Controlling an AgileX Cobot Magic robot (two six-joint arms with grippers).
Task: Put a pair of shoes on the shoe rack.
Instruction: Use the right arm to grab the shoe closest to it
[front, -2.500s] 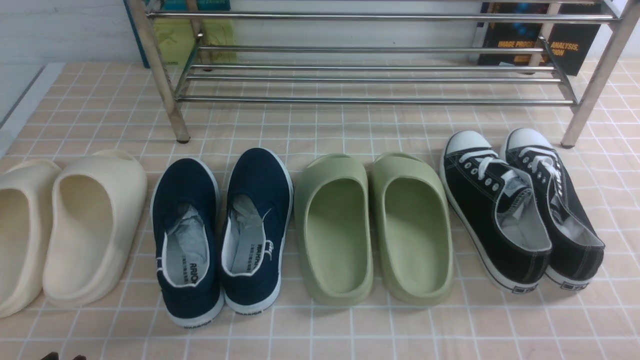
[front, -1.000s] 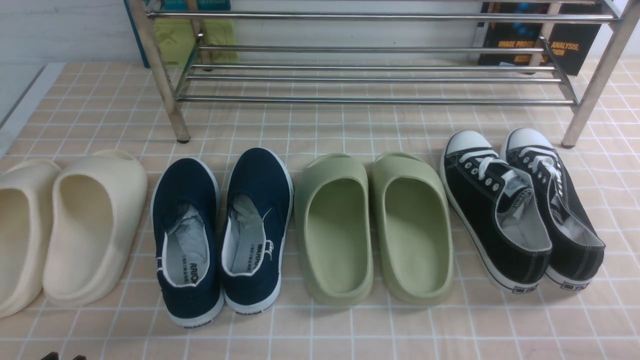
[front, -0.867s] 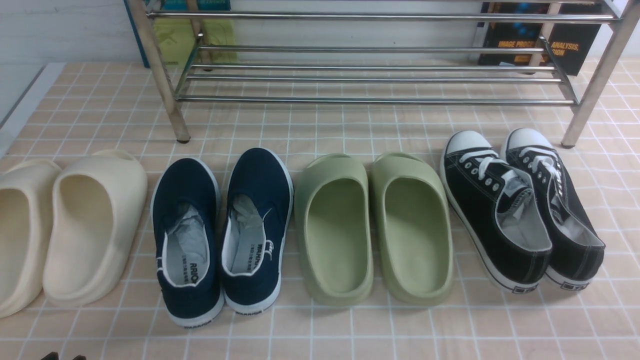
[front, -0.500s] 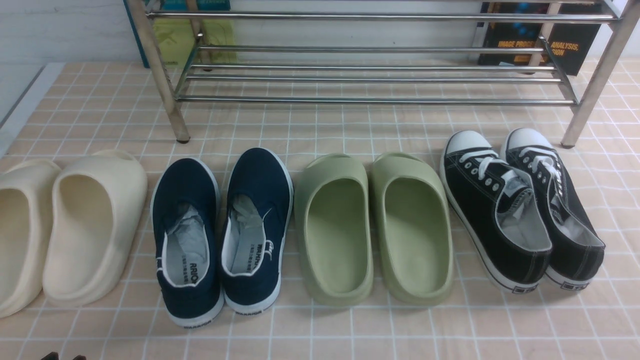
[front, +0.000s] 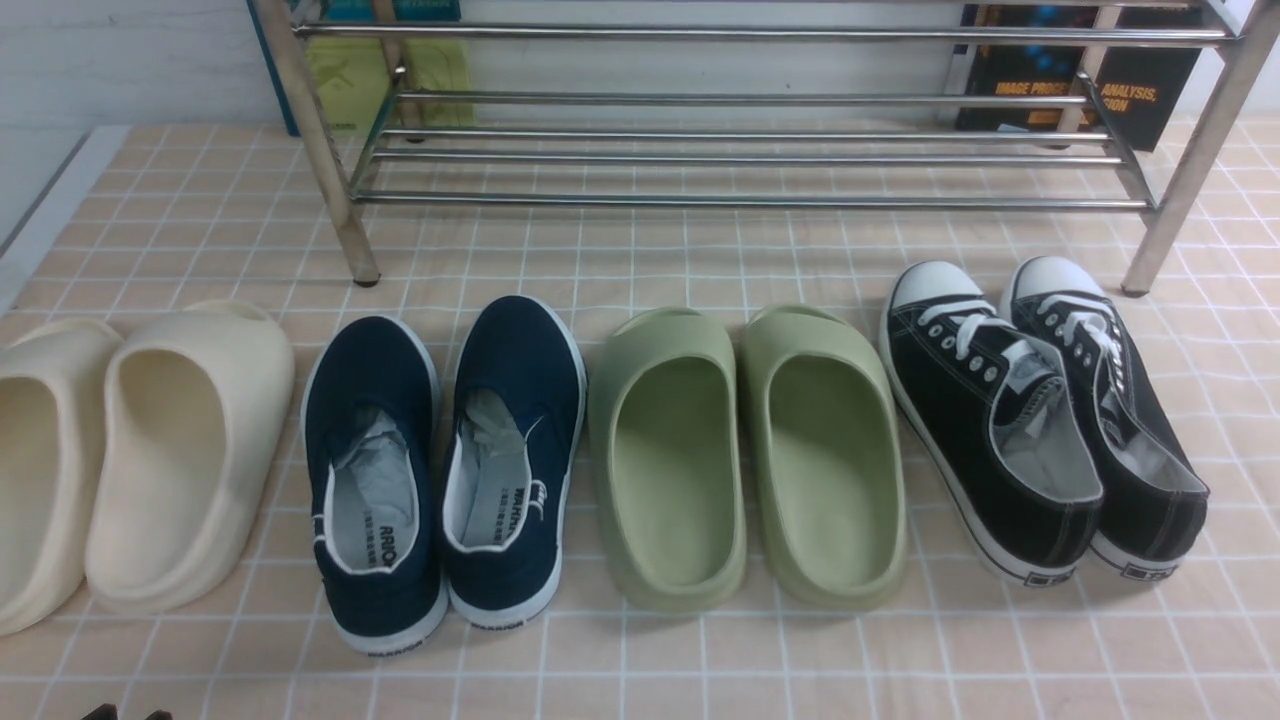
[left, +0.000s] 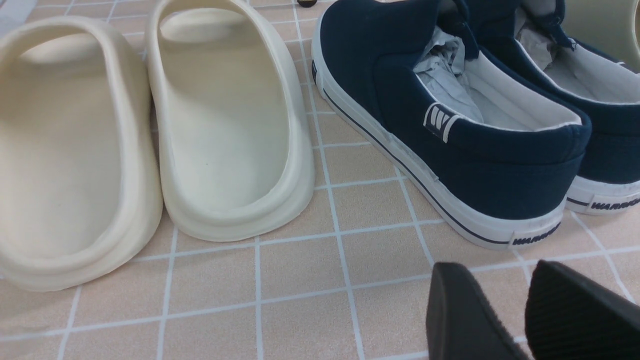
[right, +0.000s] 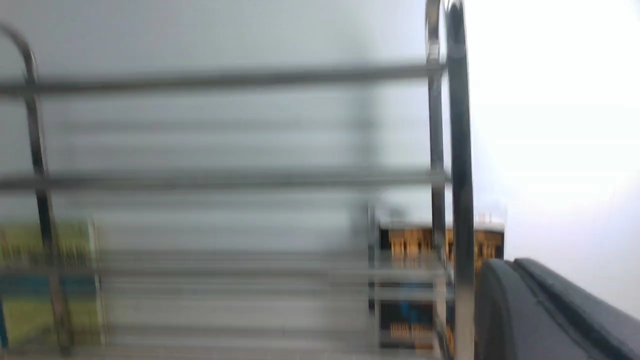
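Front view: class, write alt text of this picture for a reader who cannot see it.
Four pairs of shoes stand in a row on a pink tiled floor, toes toward a chrome shoe rack. From left to right: cream foam slides, navy slip-ons, green foam slides, black lace-up sneakers with white toe caps. Books stand behind the rack.

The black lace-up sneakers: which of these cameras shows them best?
The front view: both black sneakers show whole, side by side on the floor before the shoe rack. The left wrist view shows cream slides and navy slip-ons instead; the blurred right wrist view shows the rack, no sneakers.
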